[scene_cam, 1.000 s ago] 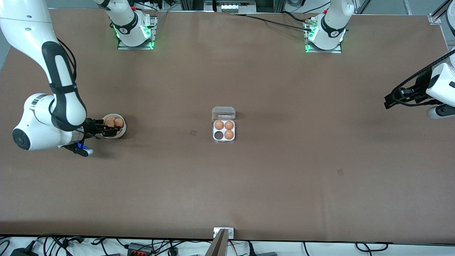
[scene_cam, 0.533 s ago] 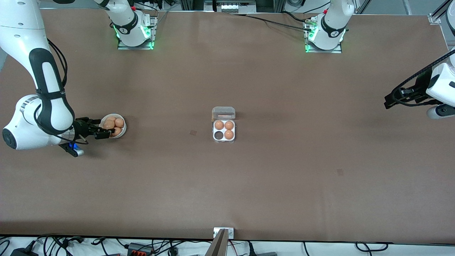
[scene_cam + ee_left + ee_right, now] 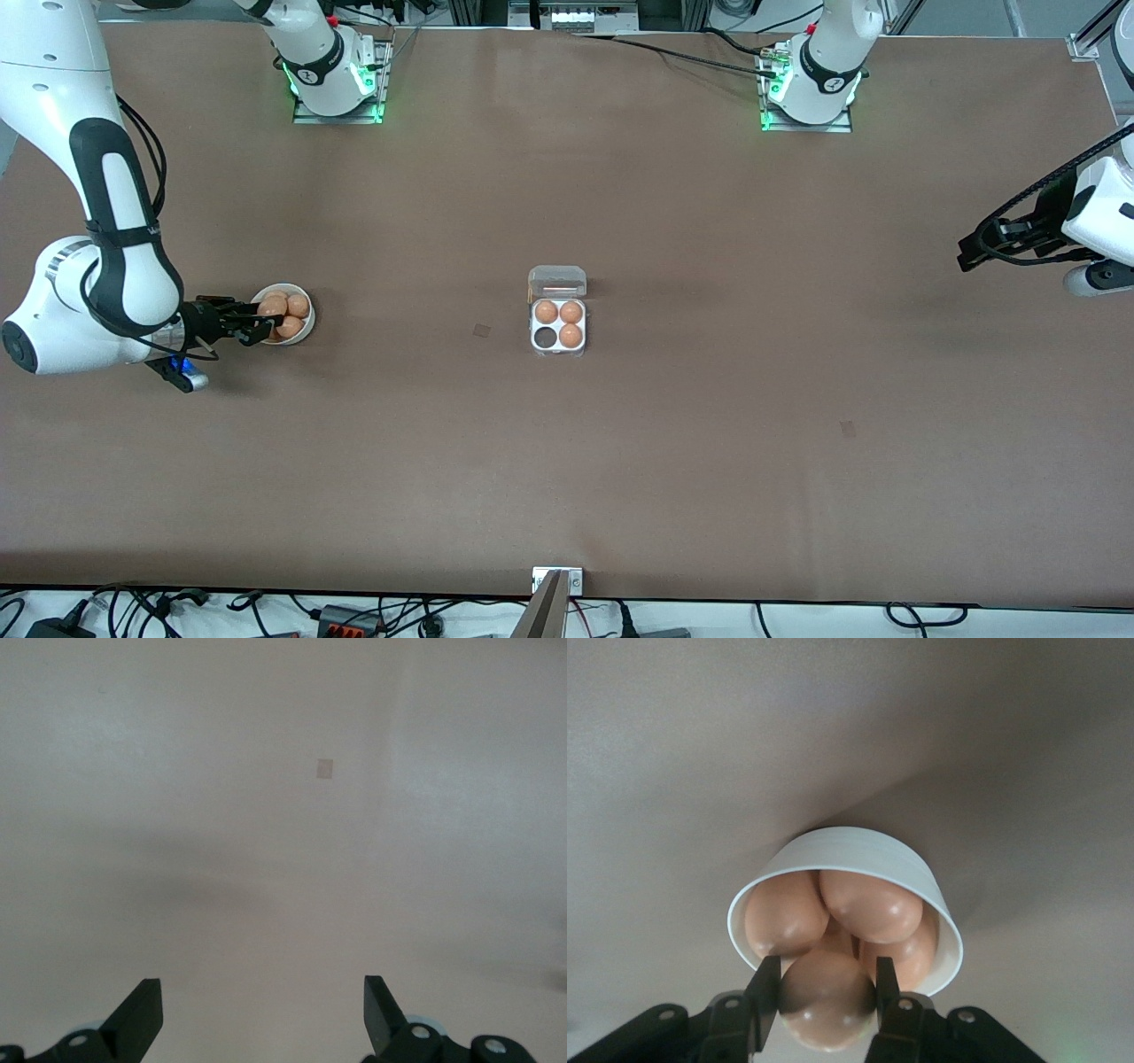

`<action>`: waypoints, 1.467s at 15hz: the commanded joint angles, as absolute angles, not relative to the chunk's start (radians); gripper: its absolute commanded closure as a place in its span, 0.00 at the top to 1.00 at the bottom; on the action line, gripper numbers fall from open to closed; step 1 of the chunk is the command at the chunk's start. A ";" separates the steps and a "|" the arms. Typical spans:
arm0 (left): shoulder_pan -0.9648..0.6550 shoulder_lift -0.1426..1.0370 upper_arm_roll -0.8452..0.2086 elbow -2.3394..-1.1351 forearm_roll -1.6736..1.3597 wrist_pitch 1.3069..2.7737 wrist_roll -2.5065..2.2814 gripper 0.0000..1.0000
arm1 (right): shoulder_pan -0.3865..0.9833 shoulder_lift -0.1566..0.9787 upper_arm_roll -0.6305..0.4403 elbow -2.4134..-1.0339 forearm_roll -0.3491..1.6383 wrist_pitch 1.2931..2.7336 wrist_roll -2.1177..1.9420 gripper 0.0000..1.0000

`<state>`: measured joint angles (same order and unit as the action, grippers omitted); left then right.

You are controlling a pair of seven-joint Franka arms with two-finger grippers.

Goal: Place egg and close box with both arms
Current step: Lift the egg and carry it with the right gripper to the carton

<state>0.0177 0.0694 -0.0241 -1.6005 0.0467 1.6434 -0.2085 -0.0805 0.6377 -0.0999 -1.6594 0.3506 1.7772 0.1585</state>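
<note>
Pincer, my right one (image 3: 826, 1005), is clamping the smooth tan-brown egg (image 3: 827, 999) at mid-left of frame over the round white bowl (image 3: 859, 849); left pincer (image 3: 262, 1020) is waiting, fingers apart.

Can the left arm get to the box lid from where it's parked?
Probably yes. The left gripper hangs open at the left arm's end of the table, and only bare table lies between it and the open box.
</note>
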 commanded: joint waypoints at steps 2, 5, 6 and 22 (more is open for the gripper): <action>0.026 0.057 -0.025 -1.611 0.029 1.641 -0.179 1.00 | -0.083 0.643 -0.089 -1.600 0.361 1.709 0.152 0.07; 0.026 0.057 -0.025 -1.611 0.029 1.641 -0.179 1.00 | -0.081 0.641 -0.086 -1.516 0.353 1.623 0.156 0.05; 0.026 0.057 -0.025 -1.611 0.029 1.641 -0.179 1.00 | -0.081 0.641 -0.086 -1.482 0.353 1.600 0.155 0.06; 0.026 0.057 -0.025 -1.611 0.029 1.641 -0.179 1.00 | 0.415 0.635 -0.091 -1.258 0.184 1.745 0.168 0.00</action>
